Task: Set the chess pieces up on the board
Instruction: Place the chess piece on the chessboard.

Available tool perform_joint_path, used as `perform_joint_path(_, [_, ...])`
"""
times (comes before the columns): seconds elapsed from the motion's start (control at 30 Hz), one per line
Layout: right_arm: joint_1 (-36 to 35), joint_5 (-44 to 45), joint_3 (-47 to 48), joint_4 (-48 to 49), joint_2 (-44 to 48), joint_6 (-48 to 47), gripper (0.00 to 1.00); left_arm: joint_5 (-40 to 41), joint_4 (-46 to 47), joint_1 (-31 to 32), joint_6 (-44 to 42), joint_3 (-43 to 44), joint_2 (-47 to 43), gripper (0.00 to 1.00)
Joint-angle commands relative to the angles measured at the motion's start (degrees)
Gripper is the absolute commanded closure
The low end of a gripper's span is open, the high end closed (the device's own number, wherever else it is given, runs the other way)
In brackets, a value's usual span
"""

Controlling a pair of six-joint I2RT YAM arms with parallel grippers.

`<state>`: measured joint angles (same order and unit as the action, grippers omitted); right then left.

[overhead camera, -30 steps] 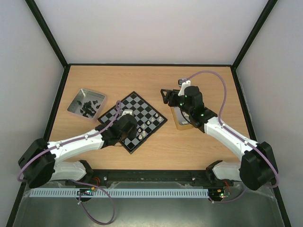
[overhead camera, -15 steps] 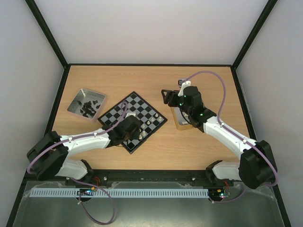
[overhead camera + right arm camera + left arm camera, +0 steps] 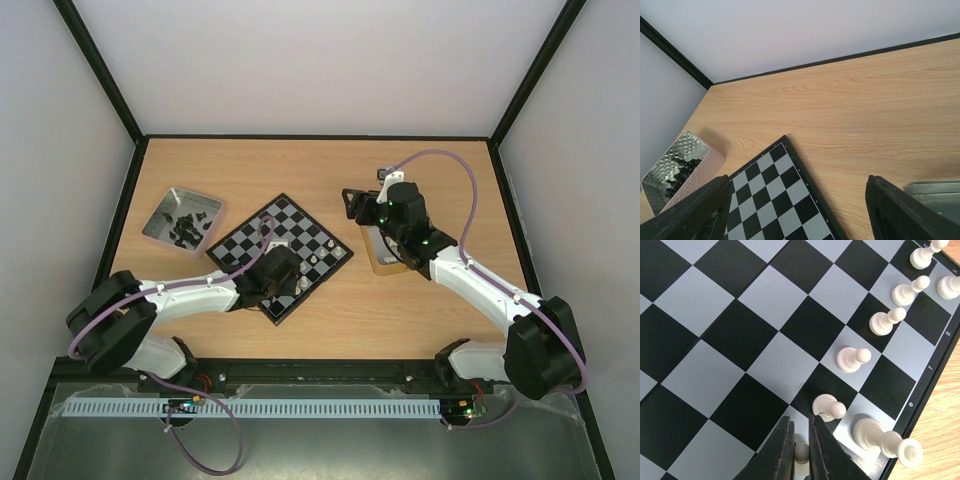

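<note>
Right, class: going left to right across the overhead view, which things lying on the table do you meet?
First the metal tray of dark pieces → the board → the partly covered second tray.

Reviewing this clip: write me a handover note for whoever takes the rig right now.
Left gripper: shut on a white pawn, low over the board, next square in the pawn row.
Right gripper: open, empty, hovering beside the board.
Done: five pawns and two larger white pieces stand along one edge.
Left: rest of the white side, then the dark pieces in the tray.
</note>
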<state>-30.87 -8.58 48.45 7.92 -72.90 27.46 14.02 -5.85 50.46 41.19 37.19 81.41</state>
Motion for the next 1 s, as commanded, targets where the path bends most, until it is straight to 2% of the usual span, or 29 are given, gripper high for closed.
perform_joint_path(0.0, [-0.1, 1.5, 0.6, -0.9, -0.2, 0.1, 0.27, 1.4, 0.6, 0.3, 0.6, 0.0, 1.2, 0.92])
perform_joint_path(0.7, [-0.1, 1.4, 0.5, -1.7, 0.1, 0.0, 0.27, 1.7, -0.3, 0.3, 1.2, 0.0, 0.8, 0.83])
perform_joint_path(0.97, [-0.1, 4.4, 0.8, -3.0, 2.0, 0.8, 0.27, 2.6, -3.5, 0.3, 1.3, 2.1, -4.8, 0.77])
